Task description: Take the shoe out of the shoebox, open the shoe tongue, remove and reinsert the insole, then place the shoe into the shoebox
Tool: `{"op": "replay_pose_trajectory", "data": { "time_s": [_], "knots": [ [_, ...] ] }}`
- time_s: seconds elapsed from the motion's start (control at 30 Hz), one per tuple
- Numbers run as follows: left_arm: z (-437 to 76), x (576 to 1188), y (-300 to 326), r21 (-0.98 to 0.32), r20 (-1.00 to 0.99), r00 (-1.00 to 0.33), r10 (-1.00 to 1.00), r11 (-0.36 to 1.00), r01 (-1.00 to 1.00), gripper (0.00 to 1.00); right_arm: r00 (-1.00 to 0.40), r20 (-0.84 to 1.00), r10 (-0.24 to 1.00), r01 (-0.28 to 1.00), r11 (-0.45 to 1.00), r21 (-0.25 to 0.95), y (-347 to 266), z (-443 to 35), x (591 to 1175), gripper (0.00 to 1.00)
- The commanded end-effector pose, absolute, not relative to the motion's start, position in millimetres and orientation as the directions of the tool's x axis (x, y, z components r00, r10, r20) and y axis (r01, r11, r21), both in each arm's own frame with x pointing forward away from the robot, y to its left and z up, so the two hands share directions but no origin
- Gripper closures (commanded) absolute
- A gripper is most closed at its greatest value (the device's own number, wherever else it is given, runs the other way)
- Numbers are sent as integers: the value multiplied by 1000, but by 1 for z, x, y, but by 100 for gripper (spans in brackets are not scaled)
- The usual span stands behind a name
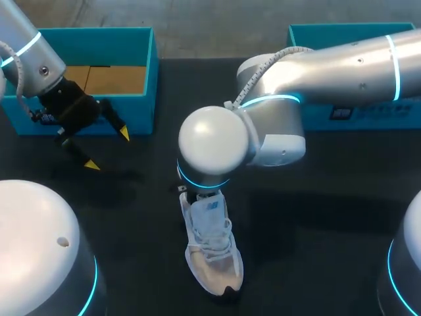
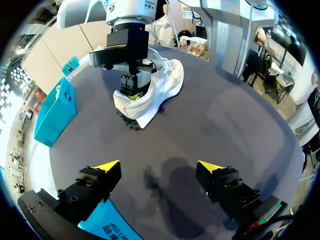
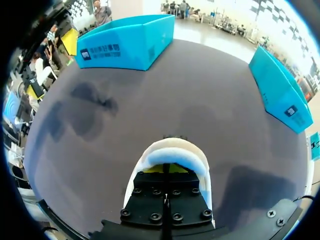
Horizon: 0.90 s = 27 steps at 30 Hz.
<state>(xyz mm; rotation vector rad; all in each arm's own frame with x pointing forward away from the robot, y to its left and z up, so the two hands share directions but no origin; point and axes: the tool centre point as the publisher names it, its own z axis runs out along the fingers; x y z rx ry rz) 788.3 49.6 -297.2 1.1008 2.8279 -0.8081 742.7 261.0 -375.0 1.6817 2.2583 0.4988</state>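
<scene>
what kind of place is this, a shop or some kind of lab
Probably a robot test bench, not a shop: left arm and right arm hang over a dark table with a white shoe and two teal boxes.

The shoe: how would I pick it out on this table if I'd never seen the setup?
Look at the dark table, with two teal boxes at its far edge. Near its middle, just under the right arm's big white joint, sits the shoe. It is the only white, laced thing on the table.
</scene>
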Motion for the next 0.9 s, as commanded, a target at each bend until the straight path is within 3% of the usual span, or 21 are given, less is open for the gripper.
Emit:
{"op": "replay_pose_trajectory", "data": {
  "time_s": [0.03, 0.3, 0.6, 0.9],
  "knots": [
    [-297, 788, 50, -460, -180, -754, 632, 624, 632, 0, -296, 2, 955, 864, 267, 426, 260, -391, 752, 100],
    [-297, 788, 50, -460, -180, -754, 632, 624, 632, 0, -310, -20, 951, 880, 295, 373, 262, -411, 752, 100],
    [-297, 788, 50, -460, -180, -754, 632, 624, 632, 0, -294, -117, 949, 843, 315, 437, 259, -369, 734, 100],
    [-297, 788, 50, -460, -180, -754, 632, 624, 632, 0, -309, -227, 924, 830, 378, 410, 259, -349, 732, 100]
  ]
}}
